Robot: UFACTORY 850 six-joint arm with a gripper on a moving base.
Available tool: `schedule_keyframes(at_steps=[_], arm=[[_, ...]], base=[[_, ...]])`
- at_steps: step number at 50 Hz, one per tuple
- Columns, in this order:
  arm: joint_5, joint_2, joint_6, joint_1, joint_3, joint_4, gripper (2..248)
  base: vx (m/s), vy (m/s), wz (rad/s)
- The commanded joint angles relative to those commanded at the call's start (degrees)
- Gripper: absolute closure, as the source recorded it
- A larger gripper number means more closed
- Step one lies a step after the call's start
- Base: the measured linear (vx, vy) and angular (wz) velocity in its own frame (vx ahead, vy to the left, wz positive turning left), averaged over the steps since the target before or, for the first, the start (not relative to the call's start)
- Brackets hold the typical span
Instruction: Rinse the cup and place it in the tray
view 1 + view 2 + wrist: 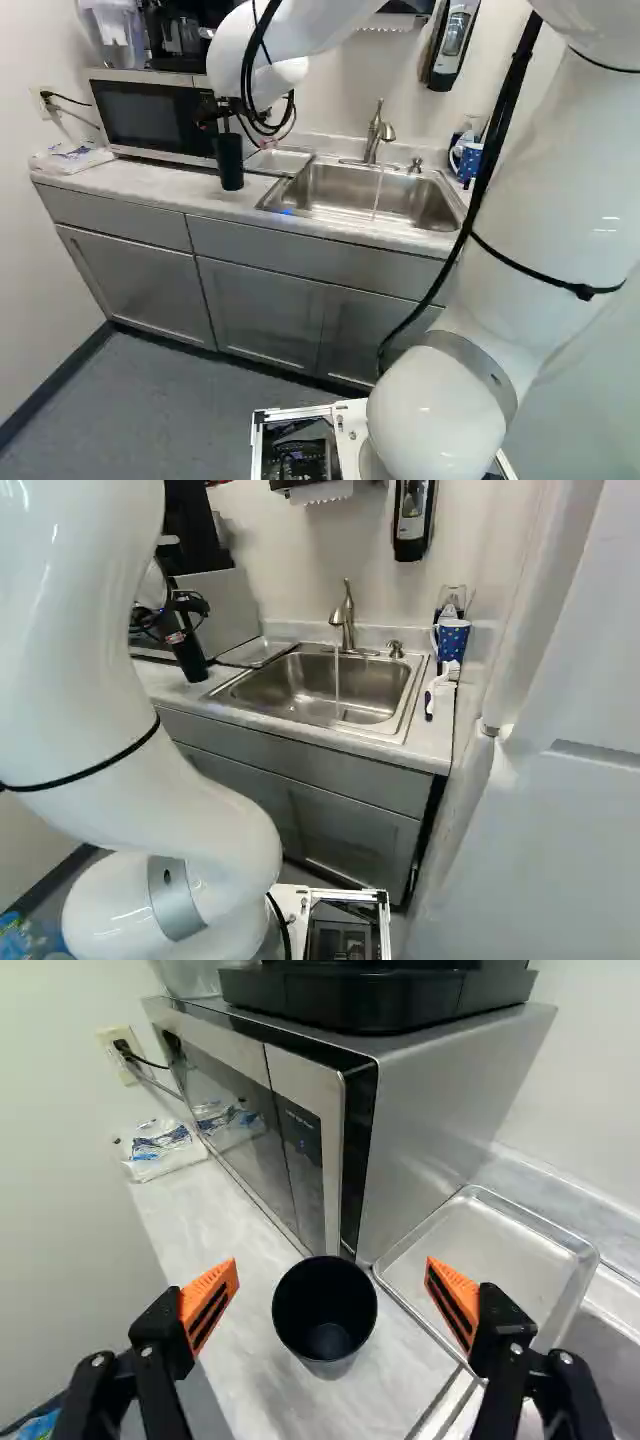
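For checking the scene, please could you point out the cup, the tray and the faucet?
Cup (325, 1302): wrist view, on its inner wall.
Tray (492, 1260): wrist view, on its bare floor.
Faucet (348, 628): right base view, on its upright body.

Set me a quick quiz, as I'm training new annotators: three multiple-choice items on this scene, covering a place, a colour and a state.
1. Where is the cup?
A. In the sink
B. On the counter
C. On the microwave

2. What colour are the pads of the gripper?
A. Blue
B. Green
C. Orange

3. How is the faucet?
A. Running
B. Shut off
C. Lying detached

Key:
1. B: it stands there, beside the metal tray.
2. C: both show orange in the wrist view.
3. A: a thin stream of water falls from its spout.
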Motion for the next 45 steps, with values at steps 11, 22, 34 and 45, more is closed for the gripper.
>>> schedule_keyframes(at_steps=[11, 22, 34, 45], arm=[[2.5, -0.8, 0.0, 0.0, 0.6, 0.0, 3], [4.9, -1.6, 0.0, 0.0, 1.1, 0.0, 3], [7.6, -2.3, 0.0, 0.0, 1.9, 0.0, 3], [10.1, -2.6, 0.0, 0.2, 2.9, 0.0, 3]], base=[[0.0, 0.0, 0.0], [0.0, 0.0, 0.0], [0.0, 0.0, 0.0], [0.0, 0.0, 0.0]])
